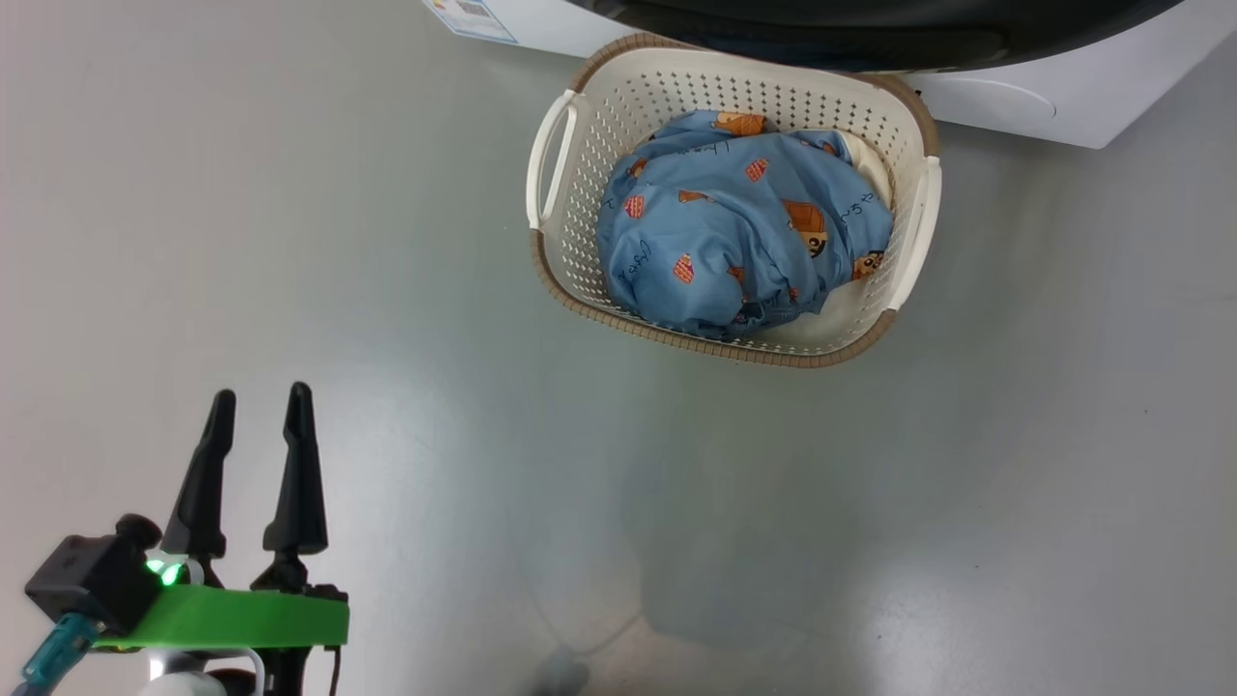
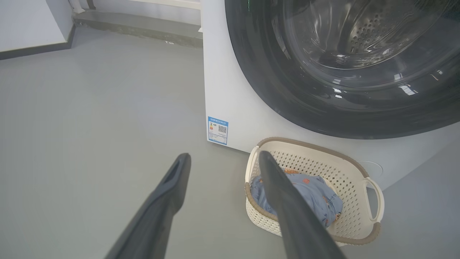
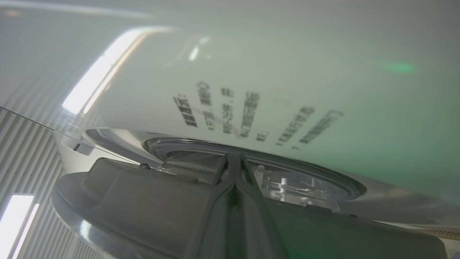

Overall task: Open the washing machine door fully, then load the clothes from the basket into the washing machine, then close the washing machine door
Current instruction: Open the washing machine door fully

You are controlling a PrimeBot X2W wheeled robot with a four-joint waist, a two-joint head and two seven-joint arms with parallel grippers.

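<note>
The small cream-white perforated plastic basket with a brown woven-look rim stands on the glossy grey floor in the upper middle of the head view. It sits just before the large white front-loading washing machine, which runs along the top edge. The light blue clothes, printed with orange-brown bears and small red shapes, lie bunched inside the basket, with a little cream-white cloth at their right side. The round washing machine door shows as a glossy black band above the basket.

At the lower left of the head view the left claw hangs over bare floor, well apart from the basket, its two long dark fingers spread wide and holding nothing.

In the left wrist view the left claw is just as wide. Beyond it are the basket, the clothes, the white machine with its small blue label, and the door's black ring around clear glass.

In the right wrist view the right claw is pressed narrow, fingers together, empty. It points at a clear round pane set in a dark grey moulding; whether it touches, I cannot tell.
</note>
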